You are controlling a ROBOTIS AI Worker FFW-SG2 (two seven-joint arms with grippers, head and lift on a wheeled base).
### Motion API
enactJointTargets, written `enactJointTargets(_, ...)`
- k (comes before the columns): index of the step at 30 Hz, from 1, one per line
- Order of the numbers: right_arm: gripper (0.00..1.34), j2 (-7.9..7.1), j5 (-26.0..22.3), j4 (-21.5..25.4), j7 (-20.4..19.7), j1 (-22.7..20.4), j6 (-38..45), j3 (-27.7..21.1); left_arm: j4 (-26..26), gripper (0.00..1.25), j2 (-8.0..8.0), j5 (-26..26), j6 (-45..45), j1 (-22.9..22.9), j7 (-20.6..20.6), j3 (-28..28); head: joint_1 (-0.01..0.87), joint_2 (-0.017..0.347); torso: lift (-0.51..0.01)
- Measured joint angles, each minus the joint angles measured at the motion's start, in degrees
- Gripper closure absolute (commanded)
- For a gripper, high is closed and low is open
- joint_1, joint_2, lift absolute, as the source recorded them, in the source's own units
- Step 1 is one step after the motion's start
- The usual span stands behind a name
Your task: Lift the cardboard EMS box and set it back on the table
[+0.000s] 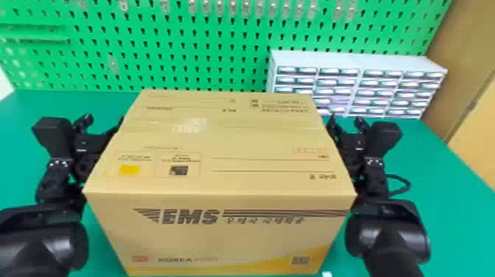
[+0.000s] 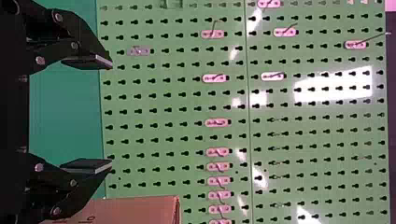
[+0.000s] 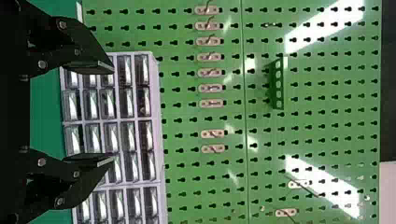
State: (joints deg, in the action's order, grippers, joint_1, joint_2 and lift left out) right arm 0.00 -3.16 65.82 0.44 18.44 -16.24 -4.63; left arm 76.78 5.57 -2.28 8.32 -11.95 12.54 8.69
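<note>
Between the two arms in the head view is the cardboard EMS box (image 1: pixel 221 147), its top and printed front face showing. My left gripper (image 1: pixel 103 121) is beside the box's left side, its fingers apart with no object between them. Against or close by the right side is my right gripper (image 1: pixel 346 121), also open. In the left wrist view the left gripper (image 2: pixel 112 114) stands open, with a corner of the box (image 2: pixel 140 210) beside one finger. The right gripper (image 3: pixel 113 114) has its fingers spread in the right wrist view. Whether the box touches the table is hidden.
The green table (image 1: pixel 434 165) extends around the box. Behind it rises a green pegboard (image 1: pixel 206 62) with small hooks. A grey cabinet of small drawers (image 1: pixel 361 62) stands at the back right, and a cable (image 1: pixel 403 184) loops by the right arm.
</note>
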Motion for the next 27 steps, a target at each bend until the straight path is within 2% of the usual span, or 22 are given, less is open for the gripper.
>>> enactJointTargets(17,0.58,-0.03,-1.89,-0.96,0.05,0.65,-0.36,1.93,-0.03,0.50,0.01,0.08,-0.05,-0.15,-0.04,-0.08,0.678,-0.015,-0.094)
enactJointTargets(27,0.58,-1.34,-4.62,-1.05,0.09,2.07,-0.28,4.68,0.04,0.49,0.01,0.12,-0.06,-0.95,-0.02,0.20,0.678,-0.015,-0.094)
